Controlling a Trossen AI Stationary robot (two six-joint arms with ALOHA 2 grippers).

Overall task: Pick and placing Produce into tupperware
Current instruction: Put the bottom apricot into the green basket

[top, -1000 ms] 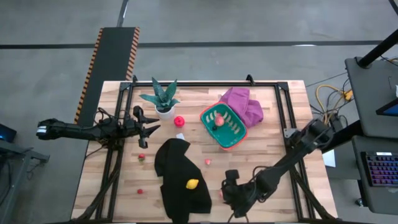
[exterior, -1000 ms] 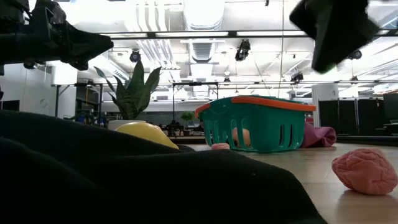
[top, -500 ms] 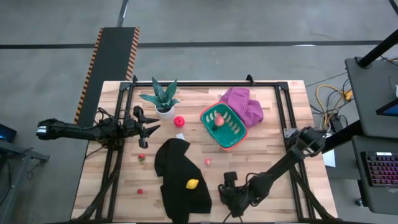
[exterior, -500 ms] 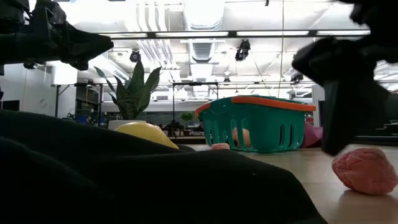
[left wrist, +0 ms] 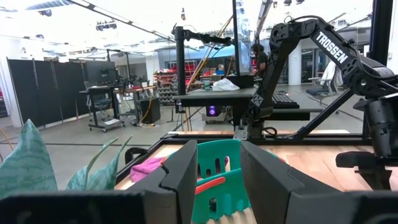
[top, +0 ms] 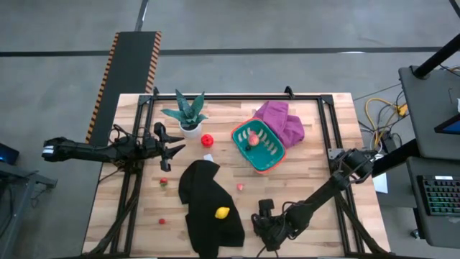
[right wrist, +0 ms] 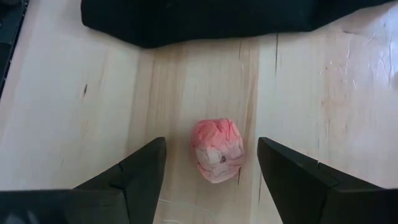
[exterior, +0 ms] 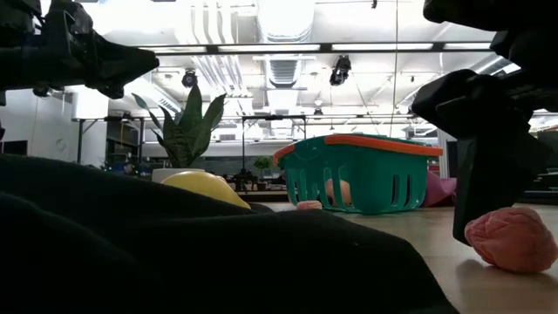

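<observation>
I find the right hand (right wrist: pixel 208 171) low over the near edge of the tabletop (top: pixel 316 173), its fingers (right wrist: pixel 140 171) spread wide and gripping nothing. The right wrist view shows a pink wrinkled piece of produce (right wrist: pixel 217 150) lying on the wood between the two fingers, apart from both. The high view hides that piece under the arm; there I see only the right hand (top: pixel 263 226) beside the black cloth (top: pixel 208 205). The low view shows the pink piece (exterior: pixel 513 240) resting on the wood with one dark finger standing just beside it.

The yellow piece (top: pixel 223 213) lies on the black cloth. The teal tupperware (top: pixel 277 155) stands toward the far side, touching the purple cloth (top: pixel 284 122), with a pinkish piece (top: pixel 252 139) inside. A red piece (top: pixel 207 139) sits near the potted plant (top: pixel 187 115).

The left hand (top: pixel 171 147) hangs over the left side of the tabletop, fingers (left wrist: pixel 180 180) parted and empty; its wrist view looks across at the tupperware.
</observation>
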